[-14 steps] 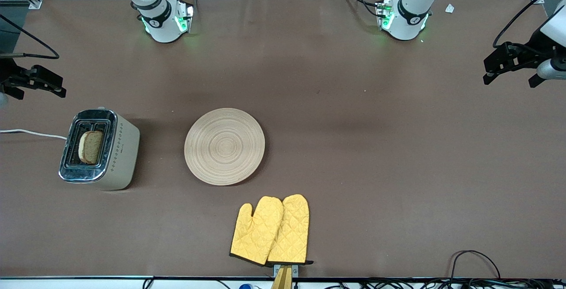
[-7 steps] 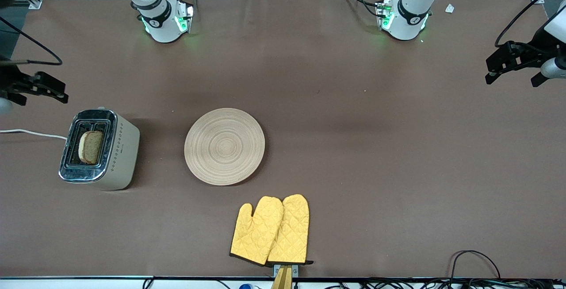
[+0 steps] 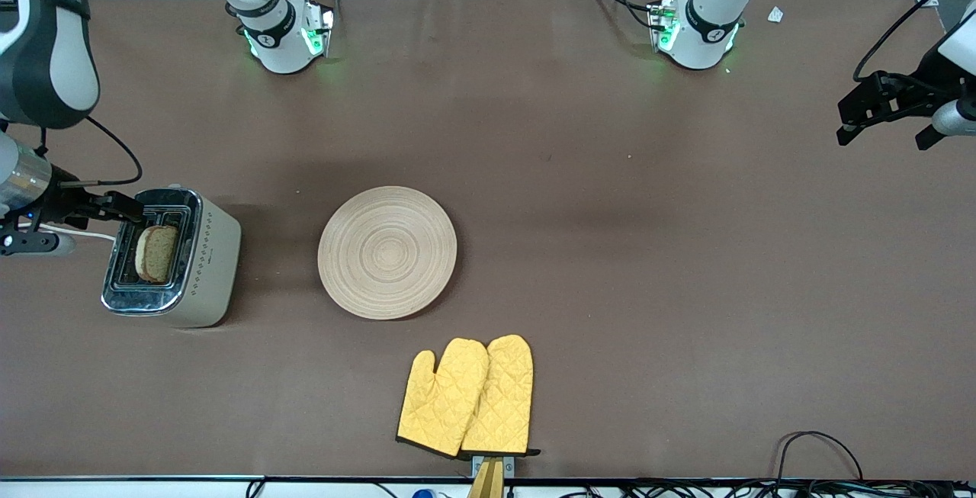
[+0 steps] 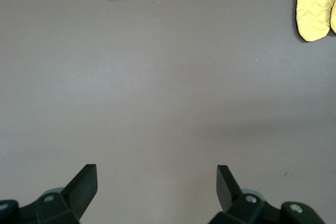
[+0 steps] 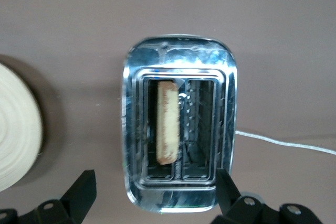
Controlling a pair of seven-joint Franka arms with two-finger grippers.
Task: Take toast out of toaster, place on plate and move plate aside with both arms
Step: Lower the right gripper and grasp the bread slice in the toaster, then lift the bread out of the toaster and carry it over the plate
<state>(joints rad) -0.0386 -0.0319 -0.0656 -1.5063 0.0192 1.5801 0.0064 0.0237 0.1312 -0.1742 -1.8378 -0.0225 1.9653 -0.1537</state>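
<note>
The toast (image 3: 156, 252) stands upright in one slot of the beige and chrome toaster (image 3: 206, 254), toward the right arm's end of the table. In the right wrist view the toast (image 5: 168, 129) shows edge-on in the toaster (image 5: 178, 198). My right gripper (image 3: 116, 207) is open and empty, up above the toaster's end that lies farther from the front camera; its own view shows the gripper (image 5: 155, 181) spread about the toaster's width. The round wooden plate (image 3: 387, 252) lies bare beside the toaster; its edge shows in the right wrist view (image 5: 16, 129). My left gripper (image 3: 843, 123) waits open over bare table (image 4: 156, 174).
Two yellow quilted oven mitts (image 3: 469, 395) lie near the table's front edge, nearer to the front camera than the plate; they also show in the left wrist view (image 4: 315, 6). A white power cord (image 3: 61, 229) runs from the toaster off the table's end.
My right arm has swung in over the table and brought its gripper from beside the table's end to above the toaster. The left gripper has barely moved. Toast and plate are unmoved.
</note>
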